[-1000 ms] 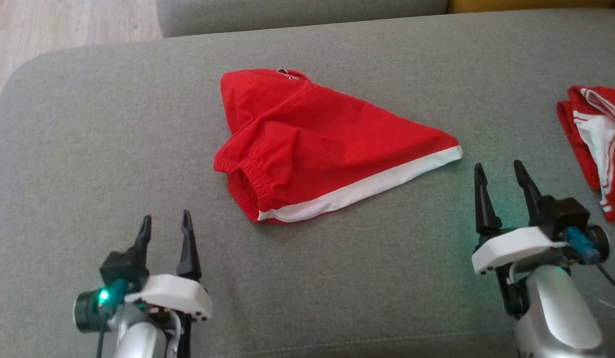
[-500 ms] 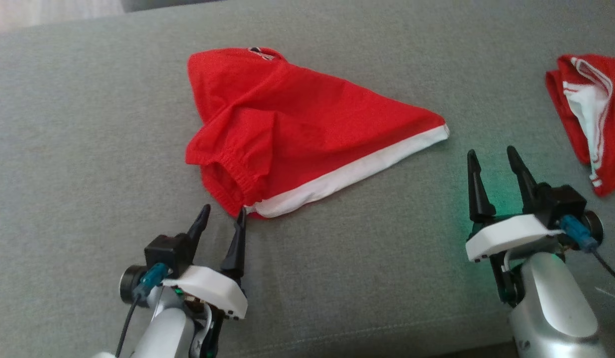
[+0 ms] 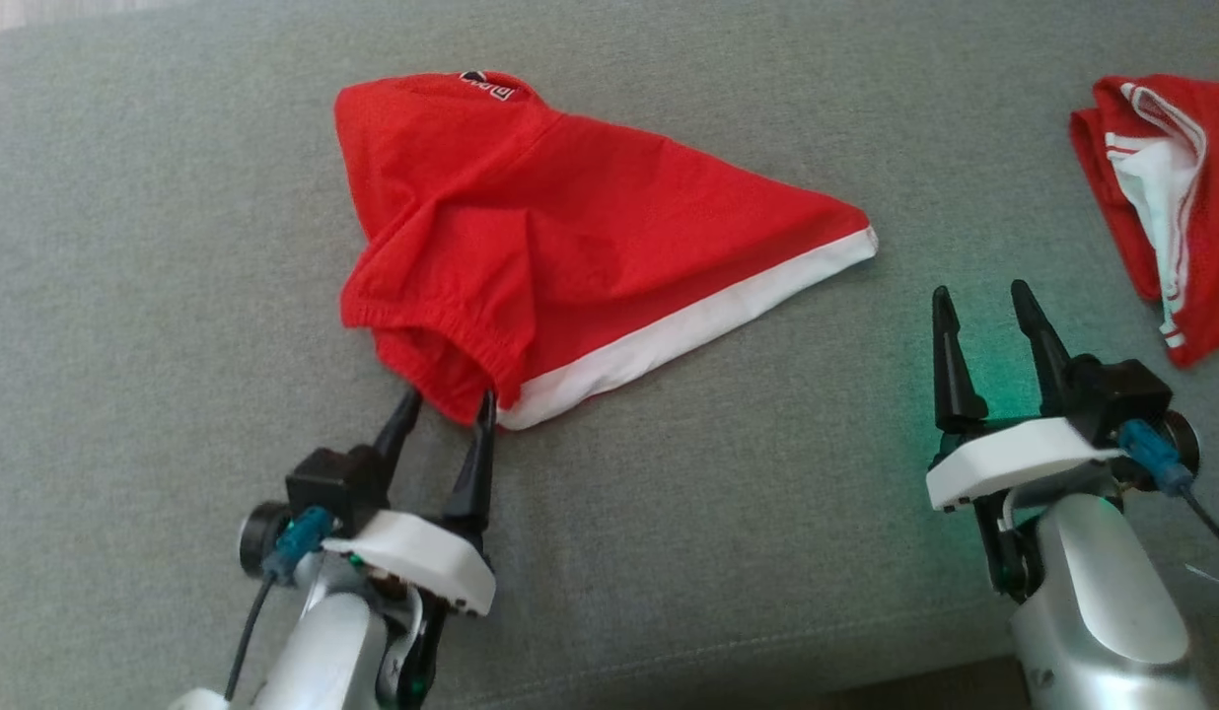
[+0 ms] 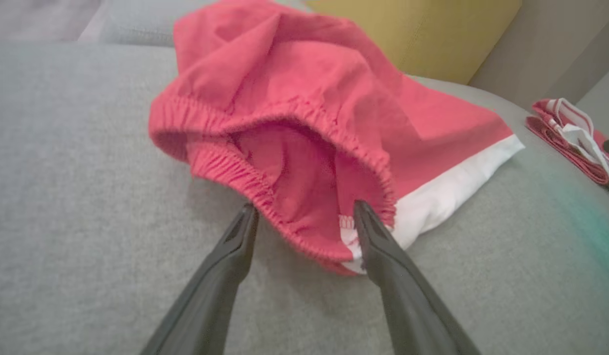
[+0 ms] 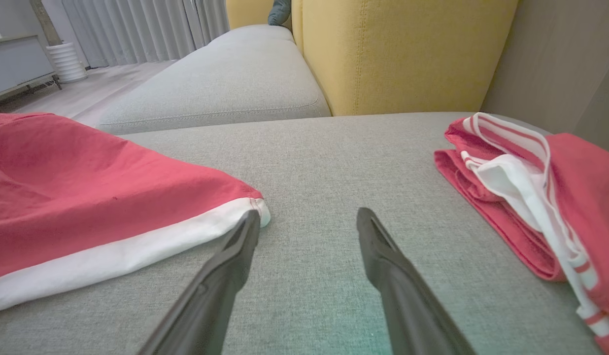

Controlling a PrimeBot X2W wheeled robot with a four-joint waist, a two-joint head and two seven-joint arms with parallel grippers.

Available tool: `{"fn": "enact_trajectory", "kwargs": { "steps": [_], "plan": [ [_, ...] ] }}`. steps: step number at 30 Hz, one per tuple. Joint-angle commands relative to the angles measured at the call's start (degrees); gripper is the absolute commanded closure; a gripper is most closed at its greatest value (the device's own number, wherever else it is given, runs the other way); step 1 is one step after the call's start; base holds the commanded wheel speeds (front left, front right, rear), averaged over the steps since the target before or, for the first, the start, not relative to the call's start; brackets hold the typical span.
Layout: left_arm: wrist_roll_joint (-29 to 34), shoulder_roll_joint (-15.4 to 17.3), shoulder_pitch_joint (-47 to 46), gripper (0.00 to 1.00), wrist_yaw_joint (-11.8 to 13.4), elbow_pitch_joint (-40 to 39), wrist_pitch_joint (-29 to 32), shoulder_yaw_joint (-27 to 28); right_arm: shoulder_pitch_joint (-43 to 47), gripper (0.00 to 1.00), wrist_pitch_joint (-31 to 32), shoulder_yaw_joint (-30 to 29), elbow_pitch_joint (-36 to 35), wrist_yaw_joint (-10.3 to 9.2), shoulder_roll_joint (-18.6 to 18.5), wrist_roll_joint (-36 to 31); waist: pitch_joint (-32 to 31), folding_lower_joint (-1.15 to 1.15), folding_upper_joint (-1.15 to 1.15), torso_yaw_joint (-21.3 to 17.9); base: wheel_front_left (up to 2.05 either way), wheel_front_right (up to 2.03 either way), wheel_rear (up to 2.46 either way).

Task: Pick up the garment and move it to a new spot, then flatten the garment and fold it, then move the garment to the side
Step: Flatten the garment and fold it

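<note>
Bare grey cushion (image 3: 728, 513) across lower centre between left gripper (image 3: 450, 394) and right gripper (image 3: 979, 289), red garment (image 3: 590, 227) heaped across upper centre, red-and-white cloth (image 3: 1162, 207) blocking upper right, yellow backrest (image 5: 398, 54) at top of right wrist view, possibly walling the far side

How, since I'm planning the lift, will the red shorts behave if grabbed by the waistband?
Probably floppy: the red shorts lie creased and slumped on the sofa cushion, so the rest should hang below the pinch. Likely light, being thin cloth. The gathered waistband looks thick enough to grip for the open left gripper, so slipping seems unlikely.
</note>
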Motion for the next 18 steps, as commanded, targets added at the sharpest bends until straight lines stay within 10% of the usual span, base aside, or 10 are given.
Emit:
{"fn": "enact_trajectory", "kwargs": {
  "steps": [1,18],
  "plan": [
    [0.9,0.4,-0.8,0.0,0.7,-3.9,-0.3,2.0,-1.7,0.0,-0.4,0.9,-1.7,0.37,0.0,0.7,0.1,0.0,0.0,0.3,0.0,0.0,0.0],
    [5.2,0.4,2.7,0.0,-0.4,-8.2,-0.3,0.4,-2.1,0.0,-0.4,1.0,-0.2,0.37,0.0,1.3,0.1,0.0,0.0,0.5,0.0,0.0,0.0]
  ]
}}
